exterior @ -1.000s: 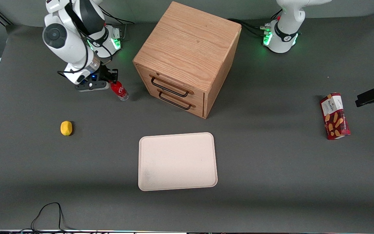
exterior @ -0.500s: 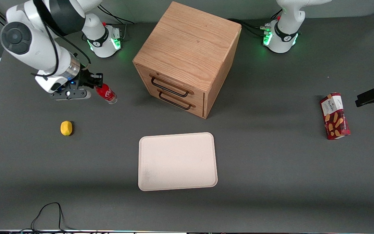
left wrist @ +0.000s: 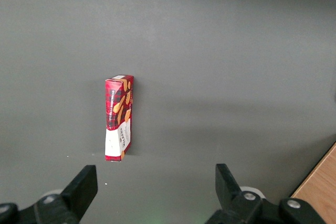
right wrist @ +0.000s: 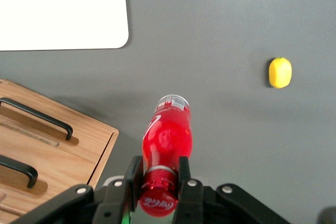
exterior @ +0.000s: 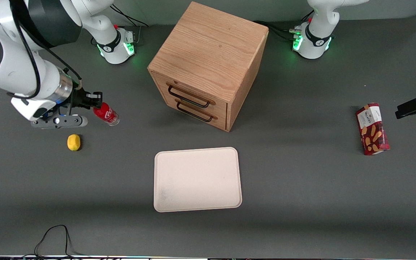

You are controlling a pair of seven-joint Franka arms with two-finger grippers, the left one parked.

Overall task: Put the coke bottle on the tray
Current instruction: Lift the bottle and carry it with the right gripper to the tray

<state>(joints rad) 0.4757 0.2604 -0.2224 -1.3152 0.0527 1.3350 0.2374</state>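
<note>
One coke bottle (exterior: 106, 114) (gripper (exterior: 97, 103) clamped) aloft.

Even, soft overhead light on the dark grey worktop (exterior: 302, 187), with faint shadows beside the wooden cabinet (exterior: 208, 61) and biscuit box (exterior: 371, 129). Overexposed to plain white on the tray (right wrist: 63, 9) in the right wrist view; green glow at both arm bases. Sharp throughout, gripper (right wrist: 157, 179) included.

A dark grey matte tabletop (exterior: 302, 202) is seen. Directly on it are carried: a light oak two-drawer cabinet (exterior: 208, 61); a cream-white rectangular tray with rounded corners (exterior: 197, 179), nearer the front camera than the cabinet; a small yellow lemon (exterior: 73, 142), toward the working arm's end; a red biscuit box (exterior: 372, 129), toward the parked arm's end. The gripper (exterior: 93, 100) is held above the tabletop near the lemon.
</note>
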